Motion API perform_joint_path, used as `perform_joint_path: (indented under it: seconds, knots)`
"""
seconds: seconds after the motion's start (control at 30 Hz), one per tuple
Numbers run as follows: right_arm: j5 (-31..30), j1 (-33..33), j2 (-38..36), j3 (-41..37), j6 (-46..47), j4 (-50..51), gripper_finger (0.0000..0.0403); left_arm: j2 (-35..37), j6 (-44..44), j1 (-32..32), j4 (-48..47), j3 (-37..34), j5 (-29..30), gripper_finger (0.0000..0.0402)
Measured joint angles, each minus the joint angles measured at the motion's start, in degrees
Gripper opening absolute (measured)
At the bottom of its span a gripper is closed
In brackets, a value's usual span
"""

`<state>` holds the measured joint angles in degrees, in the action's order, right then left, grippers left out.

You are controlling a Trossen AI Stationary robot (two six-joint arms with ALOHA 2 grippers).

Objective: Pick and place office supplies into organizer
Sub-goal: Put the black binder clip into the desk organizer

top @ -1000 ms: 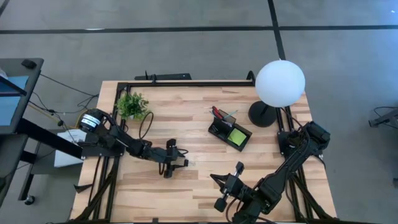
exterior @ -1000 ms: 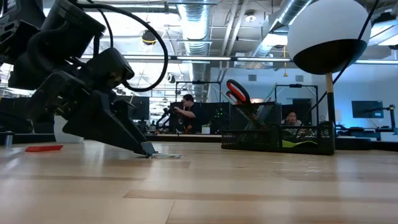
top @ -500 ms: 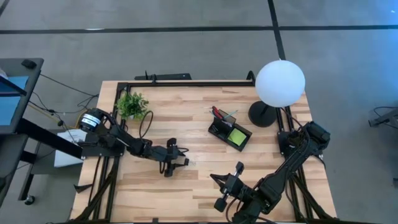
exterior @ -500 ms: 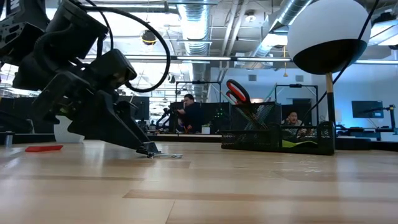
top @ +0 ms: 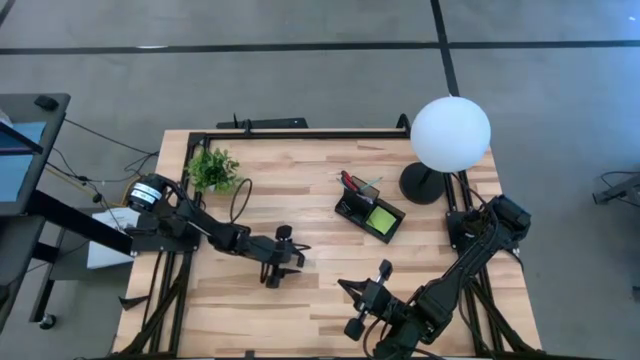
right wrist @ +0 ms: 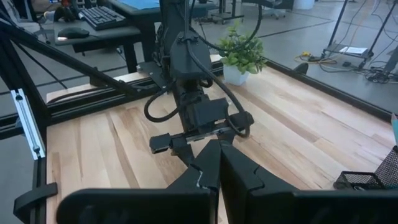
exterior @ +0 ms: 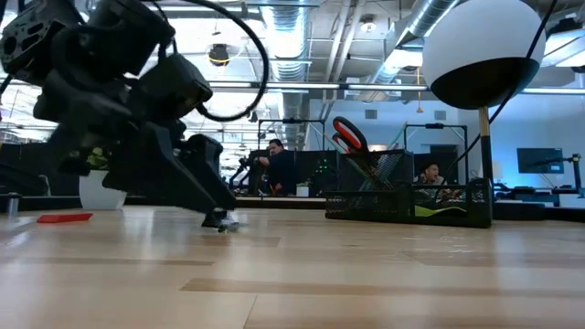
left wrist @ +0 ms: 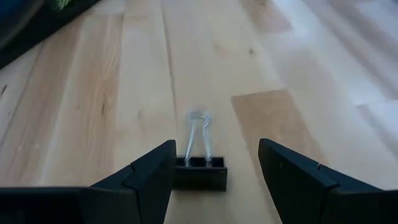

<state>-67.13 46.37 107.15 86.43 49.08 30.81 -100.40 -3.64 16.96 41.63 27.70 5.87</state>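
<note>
A small black binder clip (left wrist: 200, 173) lies flat on the wood, its wire handles (left wrist: 199, 132) pointing away from the wrist. My left gripper (left wrist: 216, 147) (top: 297, 252) is open and low over the table, one finger on each side of the clip. The black organizer (top: 370, 212) stands right of centre toward the far edge; red-handled scissors (top: 347, 181) stand in it and a lime-green pad (top: 381, 220) lies in it. My right gripper (right wrist: 217, 163) (top: 345, 288) hangs shut above the near edge, holding nothing. My left gripper has the clip's black body (left wrist: 186, 175) close against one finger (left wrist: 155, 174), with a clear gap to the other finger. Whether that finger touches the clip I cannot tell. The fingers slant down at a low angle from the table's left. The clip rests on the table.
A white globe lamp (top: 450, 135) on a black base stands at the far right, beside the organizer. A small potted plant (top: 212, 168) sits at the far left. The low view shows a flat red piece (exterior: 64, 217) on the table at the left.
My left gripper has rolled a little about its own axis and edged toward the table's right, over the clip's wire handles, which lay in front of its fingertips in the high view. Its fingers have stayed open. The right arm has kept still.
</note>
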Motion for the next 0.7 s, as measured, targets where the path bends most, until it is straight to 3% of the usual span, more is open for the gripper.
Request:
perform_joint_path:
  seconds: [0.23,0.7]
  knots:
    - [0.15,0.00,0.00,0.00,0.00,0.00,0.0000,0.05,0.07,-0.58,-6.59,1.22,2.77,0.0226]
    - [0.23,0.04,0.00,0.00,0.00,0.02,0.0000,0.00,-1.22,-0.58,-6.21,1.23,4.59,0.0226]
